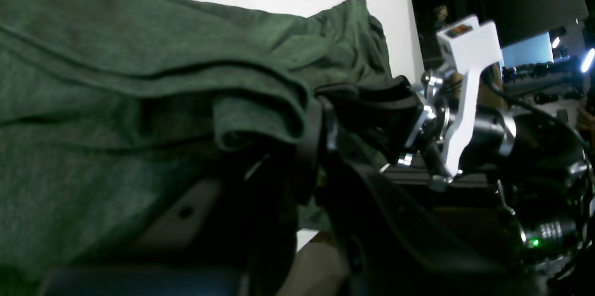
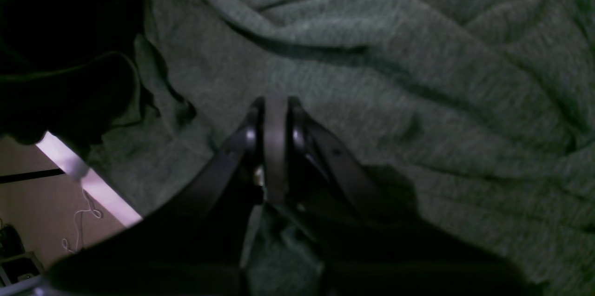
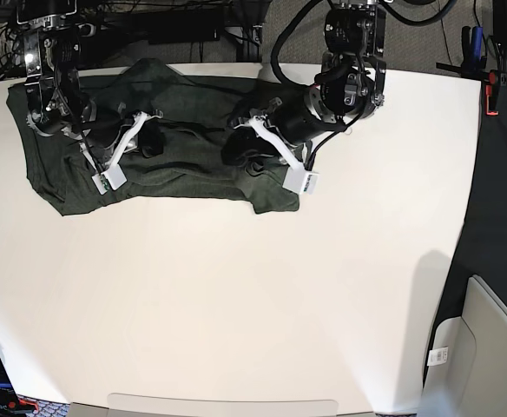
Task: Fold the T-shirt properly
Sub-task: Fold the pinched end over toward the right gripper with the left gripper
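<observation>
Black fingers [image 2: 253,135] of the right gripper [image 2: 275,115] are pressed together, pinching a thin flap of the T-shirt [image 3: 184,161]. The left gripper [image 1: 316,115] is clenched on a rolled fold of the same olive knit. It lies bunched along the far side of the white table [image 3: 236,304].

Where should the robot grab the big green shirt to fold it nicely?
Probably the T-shirt is best gripped along its near hemmed edge, toward the bottom corners, coming from the front of the table. That edge lies fairly straight and open on the white surface, while the middle is bunched in wrinkles. The left gripper and right gripper hold parts of the shirt above the table now.
</observation>
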